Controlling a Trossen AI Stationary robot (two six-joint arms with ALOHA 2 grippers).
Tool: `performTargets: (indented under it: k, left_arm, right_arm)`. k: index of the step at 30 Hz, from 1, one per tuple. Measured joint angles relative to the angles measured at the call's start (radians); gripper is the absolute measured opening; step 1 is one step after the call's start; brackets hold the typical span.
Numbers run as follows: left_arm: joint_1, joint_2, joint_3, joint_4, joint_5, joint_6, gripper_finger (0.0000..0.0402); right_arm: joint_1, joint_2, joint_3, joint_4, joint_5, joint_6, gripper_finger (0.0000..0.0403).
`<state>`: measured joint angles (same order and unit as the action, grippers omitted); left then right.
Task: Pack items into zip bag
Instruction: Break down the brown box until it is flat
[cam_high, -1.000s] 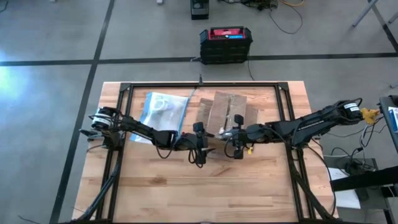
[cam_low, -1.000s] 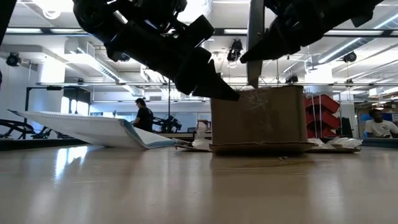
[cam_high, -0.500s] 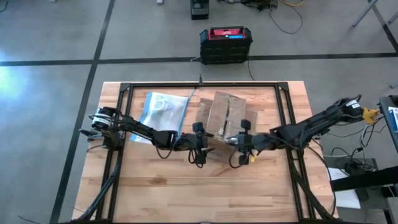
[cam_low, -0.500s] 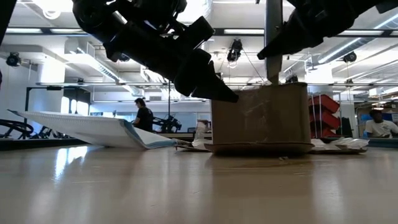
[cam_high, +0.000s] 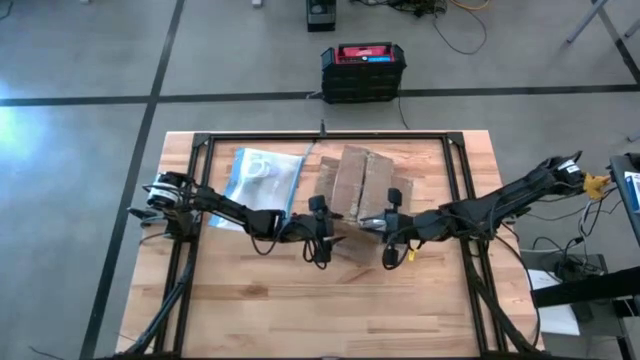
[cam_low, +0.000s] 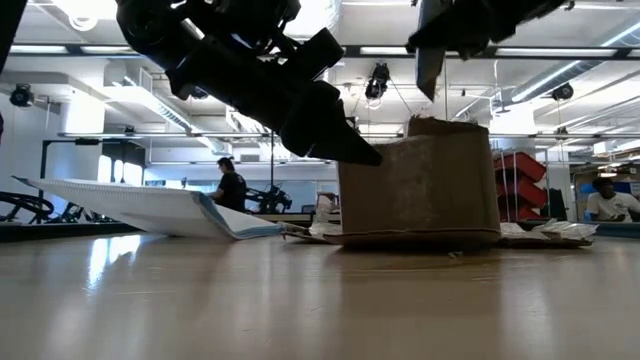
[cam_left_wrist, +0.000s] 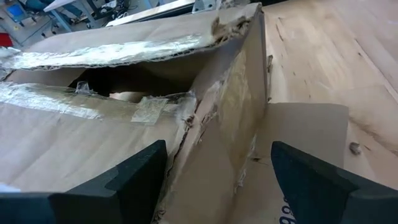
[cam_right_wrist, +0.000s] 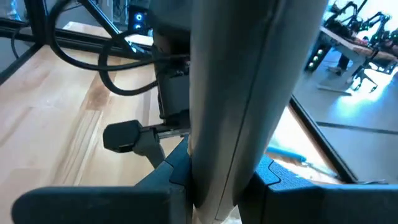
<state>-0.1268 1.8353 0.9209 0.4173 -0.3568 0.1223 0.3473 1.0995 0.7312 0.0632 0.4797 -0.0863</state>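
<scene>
The clear zip bag (cam_high: 262, 180) lies flat on the table at the far left, its blue strip toward the brown cardboard box (cam_high: 360, 188); the bag also shows in the low view (cam_low: 150, 206). A whitish ring-like item (cam_high: 262, 168) shows inside the bag. My left gripper (cam_left_wrist: 217, 180) is open at the box's near left corner (cam_left_wrist: 242, 106), one finger on either side. My right gripper (cam_high: 380, 224) is over the box's near edge, shut on a slim grey stick (cam_low: 428, 62). My left gripper: I cannot tell whether its fingers touch the box. My right gripper pinches the grey stick (cam_right_wrist: 249, 93) between its two fingers, which lie across it and come nearly level from the table's right. The stick stands upright, and its lower end (cam_low: 428, 92) hangs clear above the box top.
A black metal frame (cam_high: 325, 137) borders the work area. Flattened cardboard flaps (cam_low: 320, 232) spread around the box's foot. Bare wood (cam_high: 330, 300) lies toward the near edge. People stand in the room behind (cam_low: 232, 186).
My right gripper has risen and gone toward the table's near edge, still shut on the grey stick. The stick's lower end, which stood at the box top, now hangs clear above it. My left gripper has stayed put.
</scene>
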Motion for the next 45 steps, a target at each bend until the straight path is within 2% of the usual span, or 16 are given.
performTargets:
  k: [6,9,13,17,21,28,32,35,39,45]
  left_arm:
    - [-0.015,-0.067,0.045,-0.030,-0.043,-0.005,0.0274]
    - [-0.019,-0.099,0.083,-0.051,-0.089,0.012,0.0274]
    - [-0.011,-0.093,0.117,-0.156,-0.115,0.010,0.0274]
    - [-0.009,-0.084,0.130,-0.173,-0.119,-0.014,0.0274]
    - [-0.016,-0.072,0.130,-0.164,-0.218,-0.050,0.0274]
    - [-0.013,-0.002,0.130,-0.081,-0.190,-0.033,0.0274]
    - [-0.013,0.071,0.159,-0.027,-0.285,-0.017,0.0274]
    - [-0.015,0.110,0.196,-0.043,-0.368,0.013,0.0274]
    - [-0.018,0.111,0.259,-0.042,-0.377,0.019,0.0274]
    - [-0.011,0.116,0.345,-0.178,-0.411,0.009,0.0274]
  right_arm:
    - [0.000,-0.033,0.102,-0.229,0.044,0.100,0.0056]
    - [0.000,-0.044,0.177,-0.399,0.047,0.215,0.0056]
    - [0.000,-0.038,0.270,-0.696,0.047,0.399,0.0056]
    - [0.000,-0.037,0.304,-0.843,0.045,0.539,0.0056]
    - [0.009,-0.037,0.319,-0.850,0.044,0.574,0.0056]
    - [0.008,-0.032,0.312,-0.837,0.044,0.577,0.0056]
    - [0.009,-0.031,0.305,-0.836,0.042,0.577,0.0056]
    - [0.016,-0.031,0.304,-0.836,0.038,0.587,0.0056]
    - [0.049,-0.031,0.303,-0.838,0.037,0.587,0.0056]
    - [0.085,-0.030,0.299,-0.838,0.071,0.620,0.0056]
